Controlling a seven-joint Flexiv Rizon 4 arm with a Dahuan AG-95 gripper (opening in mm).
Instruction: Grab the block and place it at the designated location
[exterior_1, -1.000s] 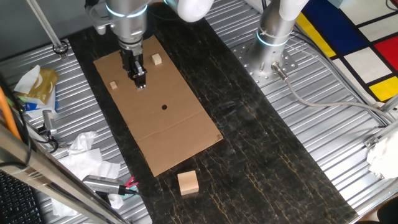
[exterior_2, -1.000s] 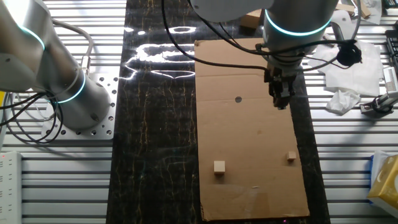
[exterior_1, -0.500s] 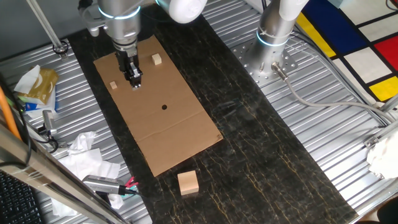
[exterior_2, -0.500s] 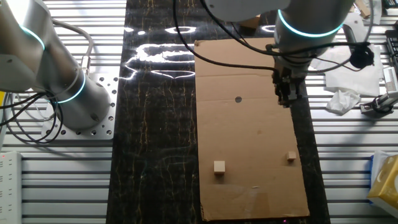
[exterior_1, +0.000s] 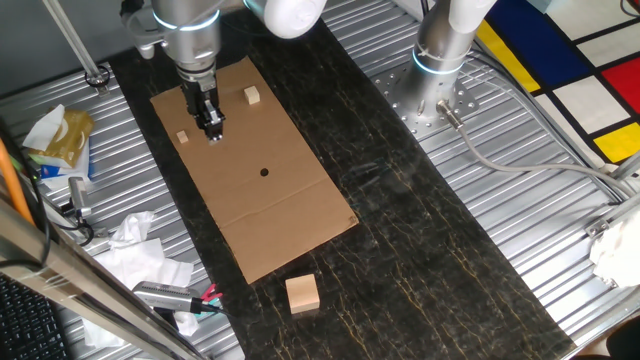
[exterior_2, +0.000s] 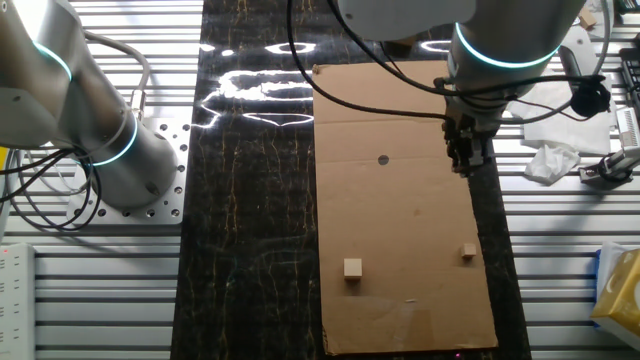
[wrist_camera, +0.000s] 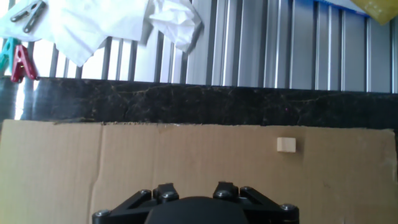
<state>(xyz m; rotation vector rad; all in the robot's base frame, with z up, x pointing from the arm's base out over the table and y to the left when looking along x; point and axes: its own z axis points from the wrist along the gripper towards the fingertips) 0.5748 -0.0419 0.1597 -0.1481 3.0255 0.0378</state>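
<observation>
The tiny tan block (exterior_1: 182, 137) lies near the left edge of the brown cardboard sheet (exterior_1: 290, 210). It also shows in the other fixed view (exterior_2: 468, 252) and in the hand view (wrist_camera: 286, 145), ahead and to the right. The black dot (exterior_1: 264, 171) marks the sheet's middle and shows in the other fixed view too (exterior_2: 383, 159). My gripper (exterior_1: 214, 133) hovers over the cardboard, a little right of the tiny block and apart from it. Its fingers are partly open and hold nothing. In the other fixed view the gripper (exterior_2: 465, 168) is above the sheet's right edge.
A slightly bigger pale block (exterior_1: 252, 95) sits on the cardboard's far end. A large wooden cube (exterior_1: 302, 293) stands on the dark mat off the sheet's near end. Crumpled tissue (exterior_1: 135, 250), clips and a yellow packet (exterior_1: 65, 135) lie left of the mat. A second arm's base (exterior_1: 440, 60) stands at right.
My gripper has moved across the cardboard away from the dot's side and toward the edge where the tiny block lies. The blocks have not moved.
</observation>
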